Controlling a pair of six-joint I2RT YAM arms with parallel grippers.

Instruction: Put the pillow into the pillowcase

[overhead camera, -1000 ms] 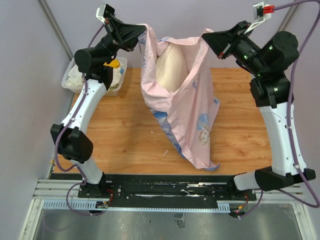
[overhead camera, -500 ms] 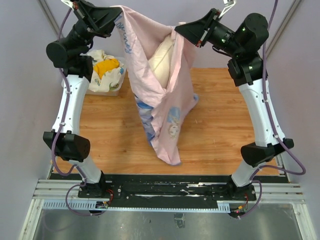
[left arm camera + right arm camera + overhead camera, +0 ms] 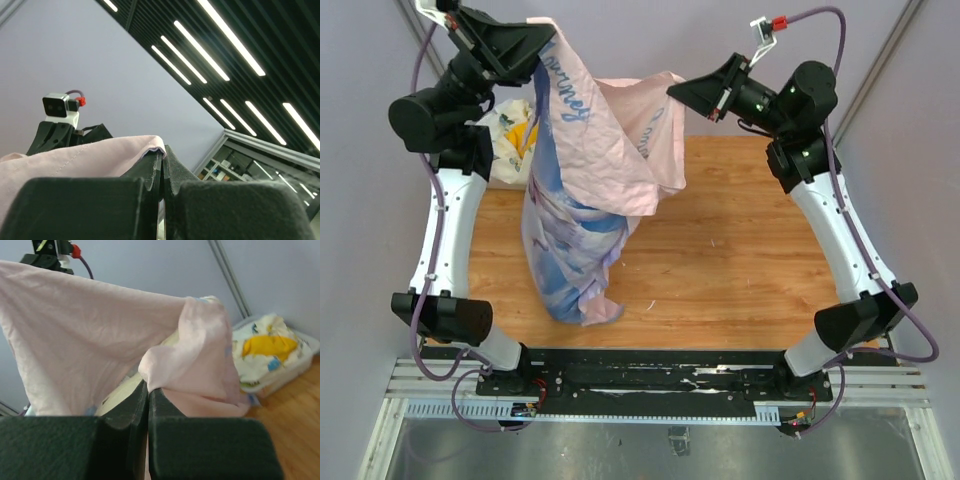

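The pillowcase [image 3: 590,190] hangs between both arms, pink side on top and blue print down its left, its lower end crumpled on the table. My left gripper [image 3: 548,35] is shut on one top corner, the pink hem [image 3: 150,145] pinched at its tips [image 3: 162,152]. My right gripper [image 3: 675,93] is shut on the opposite edge, a pink fold [image 3: 190,370] bunched over its tips [image 3: 148,385]. The pillow is hidden from above. In the right wrist view a cream strip of it [image 3: 118,391] shows inside the case's mouth.
A clear bin with a white-and-yellow cloth bundle [image 3: 510,140] stands at the table's back left, right behind the hanging case; it also shows in the right wrist view [image 3: 270,350]. The wooden tabletop [image 3: 750,250] lies bare to the right.
Both arms have swung left with the case. Its hanging end moved from the table's middle to the front left. The pillow, seen in the open mouth before, is now covered from above.
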